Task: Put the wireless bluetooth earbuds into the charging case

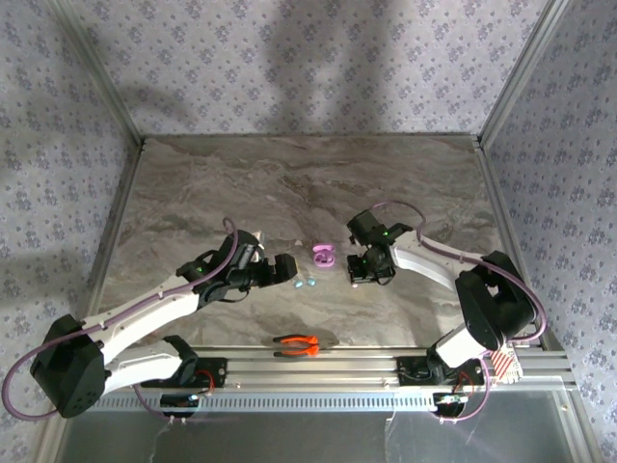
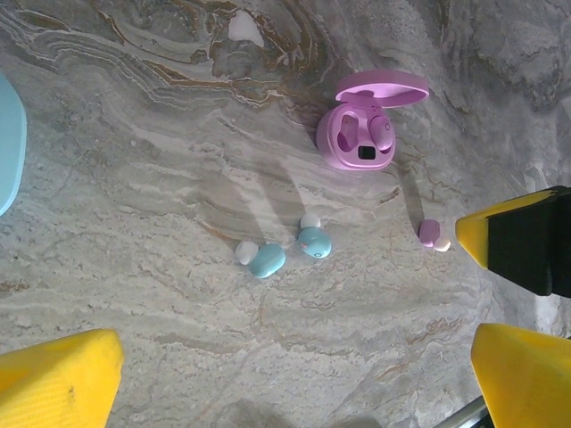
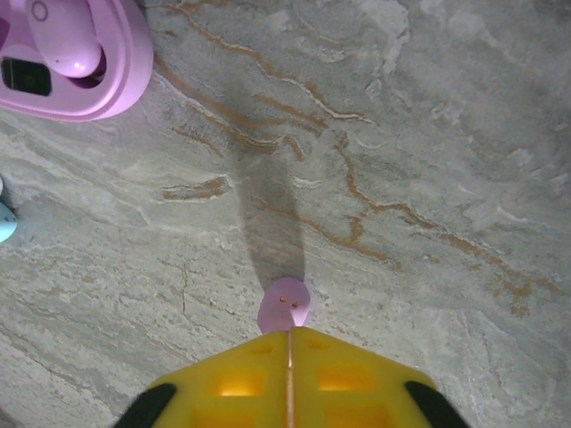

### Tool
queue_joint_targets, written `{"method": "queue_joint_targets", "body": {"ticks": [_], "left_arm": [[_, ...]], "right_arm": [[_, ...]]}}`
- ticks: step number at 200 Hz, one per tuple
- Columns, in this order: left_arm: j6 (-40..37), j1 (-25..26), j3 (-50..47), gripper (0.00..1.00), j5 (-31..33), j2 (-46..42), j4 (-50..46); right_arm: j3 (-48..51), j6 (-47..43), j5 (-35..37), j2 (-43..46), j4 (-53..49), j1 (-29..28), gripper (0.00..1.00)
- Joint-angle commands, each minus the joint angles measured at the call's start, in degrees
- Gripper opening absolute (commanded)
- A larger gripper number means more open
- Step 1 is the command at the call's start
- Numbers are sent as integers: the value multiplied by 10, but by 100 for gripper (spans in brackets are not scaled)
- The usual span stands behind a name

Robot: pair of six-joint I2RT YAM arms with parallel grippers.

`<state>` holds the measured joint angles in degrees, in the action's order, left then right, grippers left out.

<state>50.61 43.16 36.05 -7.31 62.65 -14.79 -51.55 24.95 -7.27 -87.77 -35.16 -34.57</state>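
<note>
The right arm's jaws (image 3: 290, 332) are pressed together, with only a thin seam between the yellow fingers, and they grip nothing. A loose pink earbud (image 3: 285, 305) lies on the marbled surface (image 3: 428, 178) right at their tips. It is in line with the seam but outside the jaws rather than between them; whether the tips touch it I cannot tell. In the left wrist view this earbud lies just beside the right arm's yellow-and-black finger, on the side toward the pink charging case (image 2: 361, 134). The case stands open on the surface with its lid tipped back, and a seated pink earbud (image 2: 381, 134) rests in one of its sockets. The left arm's jaws (image 2: 290, 374) are spread wide and hold nothing, with one yellow finger at each lower corner of the wrist view. Ahead of the gap between them lie a first teal earbud (image 2: 266, 260) and a second teal earbud (image 2: 313, 242), close together but apart, each with a white tip. Both lie between these jaws and the case. A pale blue rounded object (image 2: 7, 143) cuts into the left edge of that view. From above, the case sits between the two arms' jaws. The orange-handled pliers (image 1: 297, 344) lie by the near rail, well apart from the earbuds.
</note>
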Motion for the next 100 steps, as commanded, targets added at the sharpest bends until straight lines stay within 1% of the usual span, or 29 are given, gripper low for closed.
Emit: {"method": "queue_joint_targets", "body": {"ticks": [1, 26, 45, 69, 100], "left_arm": [[6, -1, -5, 100, -9, -14, 7], [8, -1, -9, 100, -9, -15, 9], [8, -1, -11, 100, -9, -16, 11], [9, -1, -12, 100, -9, -17, 11], [8, -1, -12, 100, -9, -17, 12]], "right_arm": [[-3, -5, 3, -8, -20, -8, 15], [-11, -6, 16, -16, -28, -15, 22], [-12, -5, 18, -22, -29, -18, 26], [-14, -3, 25, -28, -32, -20, 26], [-11, 6, 35, -26, -33, -15, 23]]}}
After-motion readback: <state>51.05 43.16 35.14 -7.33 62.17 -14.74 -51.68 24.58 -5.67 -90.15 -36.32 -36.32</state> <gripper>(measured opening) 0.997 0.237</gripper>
